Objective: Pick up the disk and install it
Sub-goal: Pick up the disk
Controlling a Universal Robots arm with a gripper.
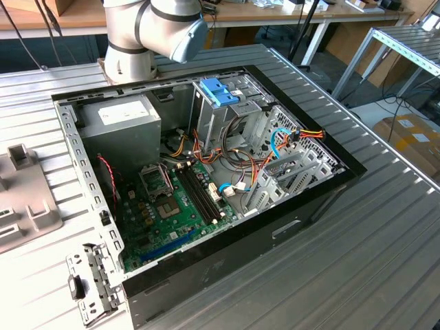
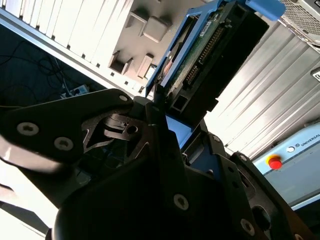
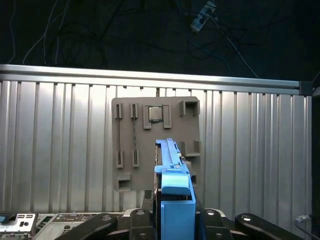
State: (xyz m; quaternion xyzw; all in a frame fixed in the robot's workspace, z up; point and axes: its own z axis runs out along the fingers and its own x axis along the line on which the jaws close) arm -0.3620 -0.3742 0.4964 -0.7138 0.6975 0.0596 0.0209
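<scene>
Holding the disk (image 3: pixel 170 160) edge-on in the closed hand (image 3: pixel 174 212), clamped by its blue frame, aloft over the grey tray (image 3: pixel 145 150) lying near one edge of the tabletop (image 3: pixel 60 145).

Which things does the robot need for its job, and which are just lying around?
For the job: disk, held in the gripper; open computer case.
Lying about: grey tray, chip on it, metal bracket beside the case.
</scene>
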